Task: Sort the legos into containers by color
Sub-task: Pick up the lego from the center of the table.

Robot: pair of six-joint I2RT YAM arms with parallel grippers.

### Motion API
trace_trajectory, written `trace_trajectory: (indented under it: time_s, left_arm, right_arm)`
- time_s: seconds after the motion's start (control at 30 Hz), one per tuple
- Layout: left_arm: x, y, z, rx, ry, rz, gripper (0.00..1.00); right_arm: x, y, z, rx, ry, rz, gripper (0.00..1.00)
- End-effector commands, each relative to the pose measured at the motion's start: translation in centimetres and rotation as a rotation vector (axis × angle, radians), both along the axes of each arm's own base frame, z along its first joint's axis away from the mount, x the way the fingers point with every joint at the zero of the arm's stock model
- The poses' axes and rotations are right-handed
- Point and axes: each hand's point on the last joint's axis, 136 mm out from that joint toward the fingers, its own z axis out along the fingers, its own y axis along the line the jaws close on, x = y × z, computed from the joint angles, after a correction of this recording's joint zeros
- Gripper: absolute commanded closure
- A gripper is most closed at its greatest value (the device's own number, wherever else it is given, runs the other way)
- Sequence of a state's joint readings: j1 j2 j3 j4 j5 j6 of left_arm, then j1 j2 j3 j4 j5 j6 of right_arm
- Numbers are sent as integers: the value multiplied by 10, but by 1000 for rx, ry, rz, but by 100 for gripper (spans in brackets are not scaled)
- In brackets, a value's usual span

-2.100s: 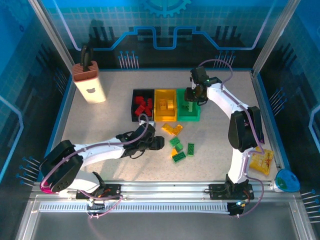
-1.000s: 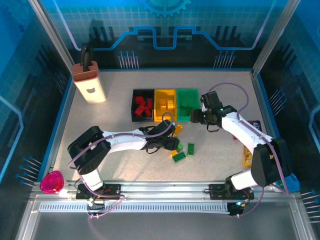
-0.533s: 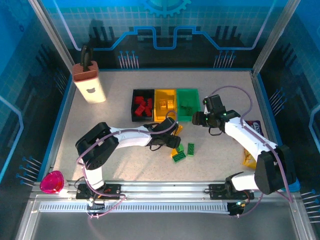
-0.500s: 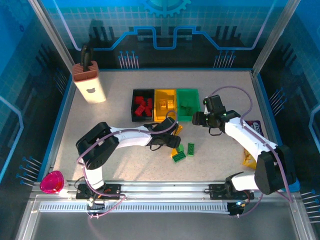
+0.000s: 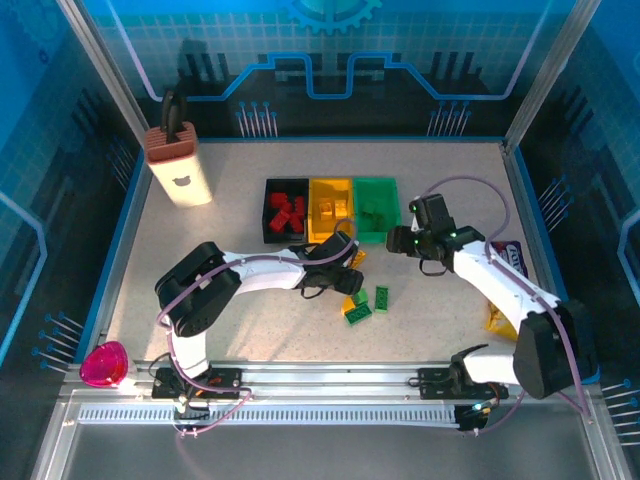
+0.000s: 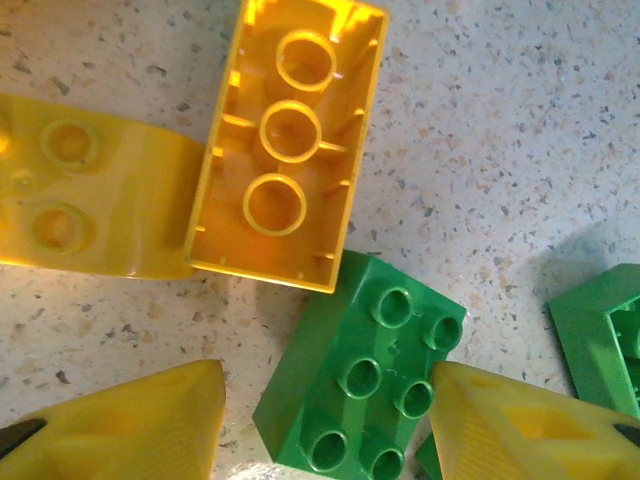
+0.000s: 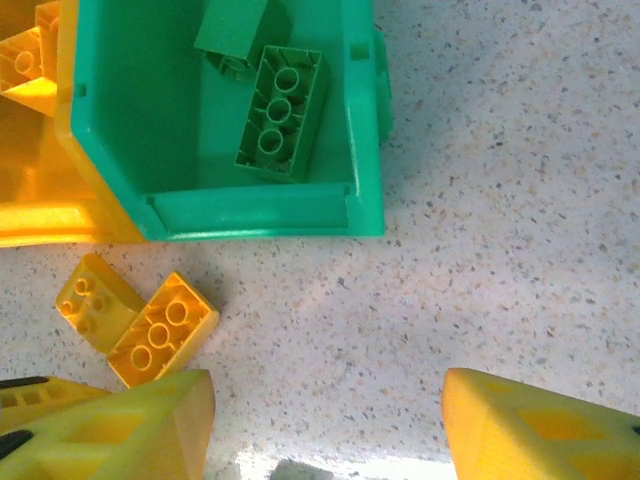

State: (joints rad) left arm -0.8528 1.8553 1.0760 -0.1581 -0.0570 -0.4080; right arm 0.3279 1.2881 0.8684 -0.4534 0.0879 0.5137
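Observation:
In the left wrist view my left gripper (image 6: 330, 400) is open astride a green lego (image 6: 360, 385). The right finger (image 6: 520, 430) meets the brick's edge and the left finger (image 6: 130, 420) stands apart from it. An upturned yellow lego (image 6: 285, 150) and another yellow one (image 6: 80, 200) lie just beyond. My right gripper (image 7: 330, 400) is open over bare table in front of the green container (image 7: 250, 208), which holds green legos (image 7: 280, 115). From above, the black (image 5: 268, 212), yellow (image 5: 313, 225) and green (image 5: 378, 182) containers stand in a row, with both grippers (image 5: 342, 272) (image 5: 398, 240) just in front of them.
Loose green legos (image 5: 382, 297) (image 5: 358, 312) lie on the table in front of the containers. A tall beige box (image 5: 180, 165) stands at the back left. A pink cup (image 5: 100, 365) sits at the near left edge and a yellow packet (image 5: 500, 315) at the right.
My right gripper has come off the green container and out over the table in front of it. My left gripper has moved right and down onto the loose pile and narrowed slightly.

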Motion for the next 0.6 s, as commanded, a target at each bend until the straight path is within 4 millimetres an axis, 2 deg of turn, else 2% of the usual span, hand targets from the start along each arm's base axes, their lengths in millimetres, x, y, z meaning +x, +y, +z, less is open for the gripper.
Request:
trace_trajectory:
  time_s: [0.0,0.17,0.57]
  left_arm:
    - [-13,7,-8,27,39,-42,42]
    - [-6,0,-4,30,25,-52,42]
    - [3,-2,-16,114,41,-67,45]
  right_arm:
    - [-8,-7,-1,26,4,-34,38]
    - [-16,-9,0,34,-14,-32,37]
    - [-21,-17,-10,60,-12,-51,37]
